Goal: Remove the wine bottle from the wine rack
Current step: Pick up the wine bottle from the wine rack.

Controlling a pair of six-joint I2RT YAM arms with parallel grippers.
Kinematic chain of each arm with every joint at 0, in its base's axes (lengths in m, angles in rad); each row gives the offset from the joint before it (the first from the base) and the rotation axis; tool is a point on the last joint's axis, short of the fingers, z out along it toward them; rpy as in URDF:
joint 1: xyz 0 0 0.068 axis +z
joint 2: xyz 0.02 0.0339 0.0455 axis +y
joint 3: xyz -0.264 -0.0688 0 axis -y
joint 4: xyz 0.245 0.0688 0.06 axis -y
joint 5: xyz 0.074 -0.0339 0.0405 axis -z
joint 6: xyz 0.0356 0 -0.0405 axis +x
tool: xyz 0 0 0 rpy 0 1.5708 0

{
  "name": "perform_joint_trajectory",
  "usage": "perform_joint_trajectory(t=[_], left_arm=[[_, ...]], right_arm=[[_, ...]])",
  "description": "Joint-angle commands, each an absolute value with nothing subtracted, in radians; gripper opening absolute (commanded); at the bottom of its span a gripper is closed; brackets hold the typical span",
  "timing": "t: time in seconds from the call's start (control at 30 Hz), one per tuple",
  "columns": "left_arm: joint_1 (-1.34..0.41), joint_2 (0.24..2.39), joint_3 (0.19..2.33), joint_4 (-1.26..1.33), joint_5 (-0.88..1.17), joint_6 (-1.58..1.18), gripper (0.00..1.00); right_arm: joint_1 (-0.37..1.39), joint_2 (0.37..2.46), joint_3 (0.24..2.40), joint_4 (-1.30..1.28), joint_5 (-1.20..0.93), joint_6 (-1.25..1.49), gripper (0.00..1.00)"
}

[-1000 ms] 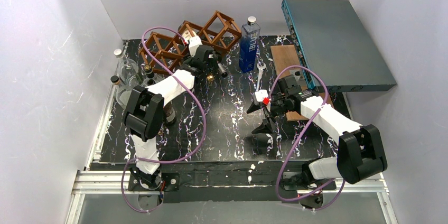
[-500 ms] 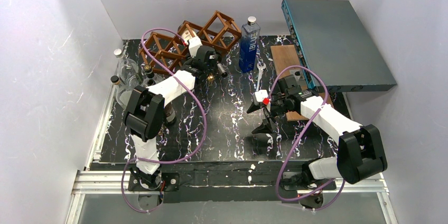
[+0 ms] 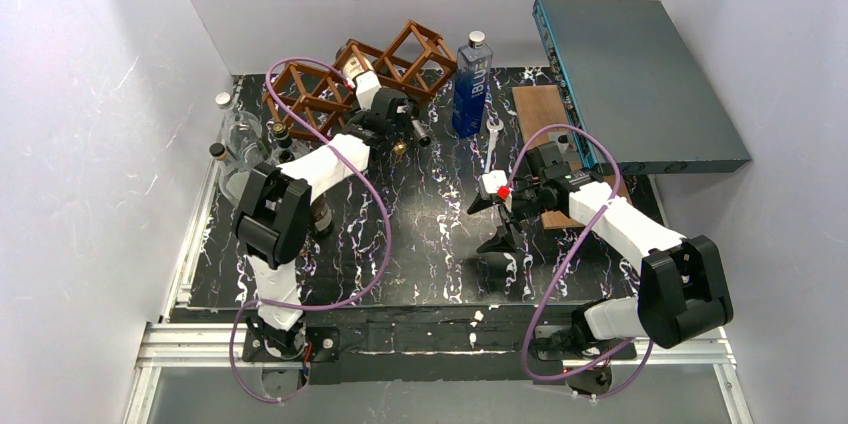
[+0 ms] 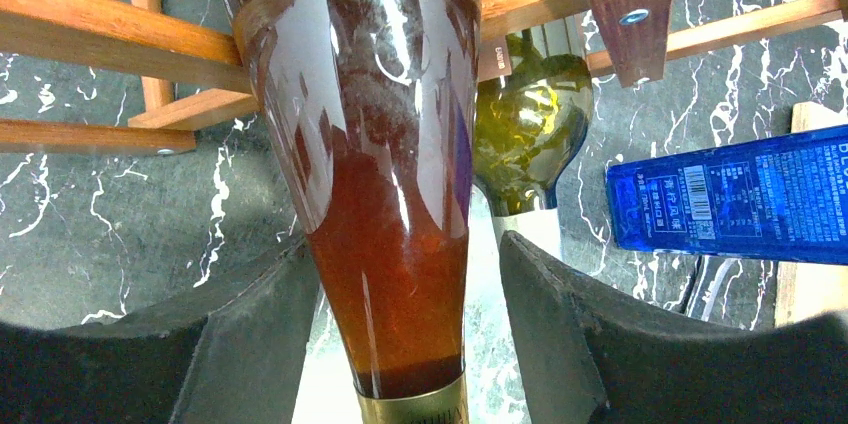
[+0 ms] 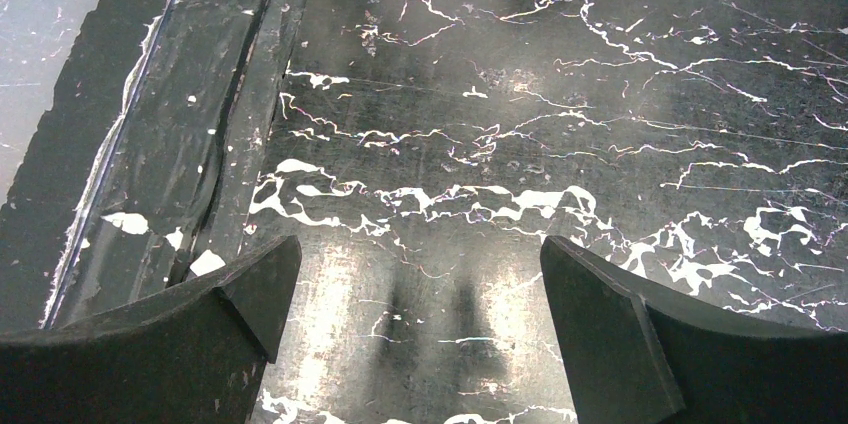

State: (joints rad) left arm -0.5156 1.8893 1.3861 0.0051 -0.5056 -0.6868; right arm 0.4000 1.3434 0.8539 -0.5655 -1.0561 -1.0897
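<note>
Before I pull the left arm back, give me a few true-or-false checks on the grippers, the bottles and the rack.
1. The left gripper straddles the amber bottle at its neck. True.
2. The amber bottle is clear of the wine rack. False: its body lies between the rack's wooden bars.
3. The right gripper holds a bottle. False: it is open above the table, with nothing between its fingers.
4. The blue bottle stands upright to the right of the rack. True.

White arm shells (image 3: 325, 159), black joints (image 3: 272, 209), looping purple cables (image 3: 387, 229), dark right hand (image 5: 418, 244).
</note>
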Motion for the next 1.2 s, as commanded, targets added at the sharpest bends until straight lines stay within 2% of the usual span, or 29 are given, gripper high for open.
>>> perform_joint_trajectory(t=[0.0,0.3,0.4,0.5,0.6,0.63,1.17], left_arm=[[-0.53,1.849,1.364,-0.044,-0.499,-0.723,0.63],[-0.529,1.836,1.356,-0.043,-0.49,-0.744,0.54],[-0.531,1.828,1.356,-0.045,-0.49,-0.749,0.46],[-0.529,1.816,1.354,-0.043,-0.493,-0.754,0.32],[-0.529,1.801,1.349,-0.034,-0.492,-0.747,0.06],[-0.53,1.795,1.348,-0.03,-0.492,-0.741,0.0],[-0.586,1.681,1.297,0.056,-0.631,-0.607,0.0]], right_arm=[[0.382,1.333,0.844,-0.556,-1.063,-1.108,1.0],[0.382,1.332,0.844,-0.555,-1.062,-1.109,1.0],[0.382,1.332,0.844,-0.556,-1.062,-1.111,1.0],[0.382,1.331,0.844,-0.556,-1.06,-1.111,1.0],[0.382,1.332,0.844,-0.557,-1.059,-1.112,1.0],[0.382,1.332,0.844,-0.557,-1.059,-1.112,1.0],[0.382,1.33,0.844,-0.56,-1.057,-1.115,1.0]])
